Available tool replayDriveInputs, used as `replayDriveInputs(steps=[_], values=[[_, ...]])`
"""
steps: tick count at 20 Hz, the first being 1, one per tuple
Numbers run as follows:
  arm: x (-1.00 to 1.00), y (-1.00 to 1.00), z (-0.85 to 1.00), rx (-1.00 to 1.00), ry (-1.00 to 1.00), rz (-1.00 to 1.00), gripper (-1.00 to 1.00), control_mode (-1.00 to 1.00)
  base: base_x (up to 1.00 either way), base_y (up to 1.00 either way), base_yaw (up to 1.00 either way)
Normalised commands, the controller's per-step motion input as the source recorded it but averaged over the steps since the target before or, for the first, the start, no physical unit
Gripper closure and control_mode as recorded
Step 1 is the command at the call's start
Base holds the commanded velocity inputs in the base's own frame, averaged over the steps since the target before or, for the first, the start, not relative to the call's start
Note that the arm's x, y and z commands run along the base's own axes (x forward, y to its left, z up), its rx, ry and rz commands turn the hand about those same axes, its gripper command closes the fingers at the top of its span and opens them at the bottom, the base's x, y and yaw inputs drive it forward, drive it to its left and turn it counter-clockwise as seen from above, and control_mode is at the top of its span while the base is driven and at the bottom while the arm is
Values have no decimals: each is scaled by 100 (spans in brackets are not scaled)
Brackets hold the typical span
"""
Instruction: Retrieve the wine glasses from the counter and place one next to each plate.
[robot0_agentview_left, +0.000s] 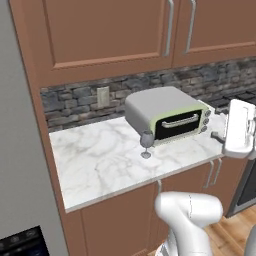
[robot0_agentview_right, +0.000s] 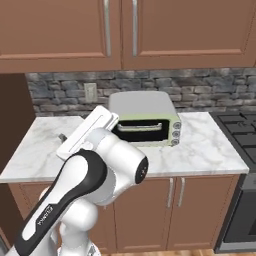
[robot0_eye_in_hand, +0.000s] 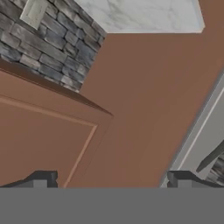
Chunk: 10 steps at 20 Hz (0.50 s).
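Observation:
One wine glass (robot0_agentview_left: 146, 143), small, grey-blue and stemmed, stands upright on the white marble counter (robot0_agentview_left: 95, 160) just in front of the toaster oven's left corner. My gripper (robot0_agentview_left: 218, 136) hovers in front of the counter, to the right of the glass and well apart from it, pointing left. Seen from the right base, the gripper (robot0_agentview_right: 62, 136) sits in front of the counter's (robot0_agentview_right: 210, 150) left part. In the hand view its fingertips (robot0_eye_in_hand: 41, 179) stand wide apart, open, with nothing between them, facing a brown panel. The plates are out of view.
A grey and green toaster oven (robot0_agentview_left: 167, 116) sits at the back of the counter. Brown wall cabinets (robot0_agentview_left: 105, 30) hang overhead above a stone backsplash (robot0_agentview_left: 75, 102) with an outlet. A stove (robot0_agentview_right: 240, 131) adjoins the counter on the right, and a tall brown panel (robot0_agentview_left: 37, 95) bounds its left.

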Motion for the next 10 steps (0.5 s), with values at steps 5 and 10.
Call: replayDriveInputs(steps=[5,10], values=[[0,0,0,0,0,0,-100,100,5,59,1],[0,0,0,0,0,0,-100,100,11,15,19]])
